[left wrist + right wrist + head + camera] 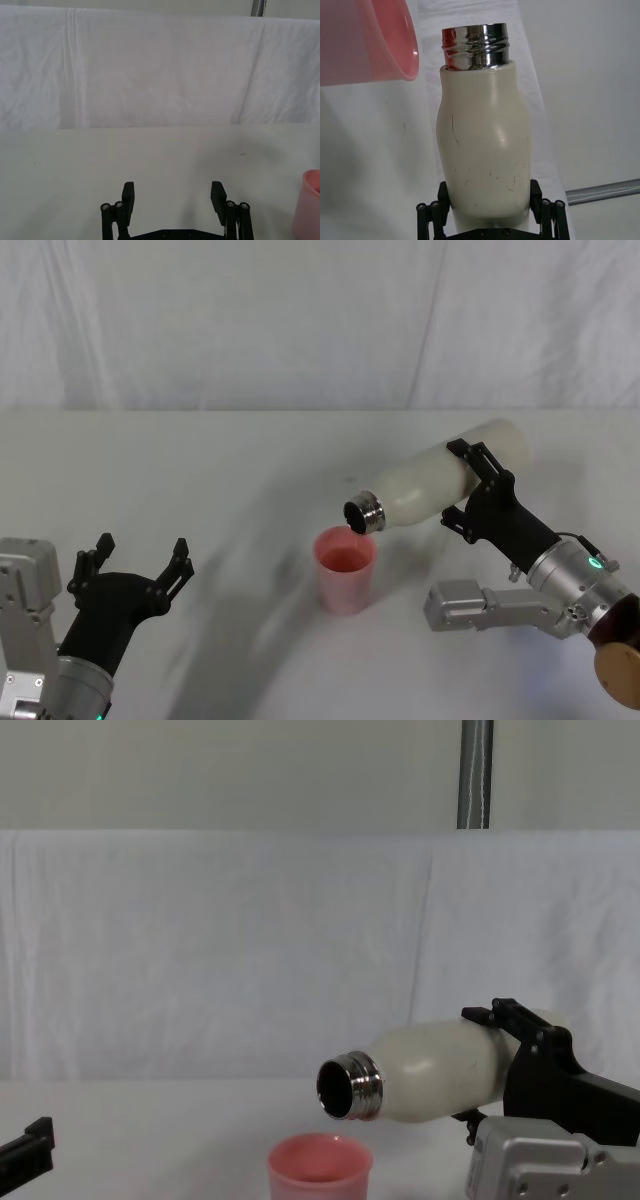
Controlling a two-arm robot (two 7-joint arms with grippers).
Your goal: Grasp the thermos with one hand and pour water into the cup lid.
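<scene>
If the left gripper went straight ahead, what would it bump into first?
Probably nothing on the table: the open left gripper points at bare table, with the cup lid off to one side. Eventually it would meet the white cloth.

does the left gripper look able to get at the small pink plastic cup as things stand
Probably yes: the open left gripper has bare table between it and the pink cup, though the tilted cream-white thermos mouth hangs just above the cup's rim.

Table (200,460) bare across far and left stretches, open passage there up to the white cloth backdrop (300,320). Centre taken: cup lid (346,570) upright, thermos (440,483) tipped nearly level above it, steel mouth over the rim, little gap between. Right gripper (485,480) clamped round the thermos body, its arm blocking the near right. Left gripper (140,562) near left, fingers spread, well apart from the cup lid.
</scene>
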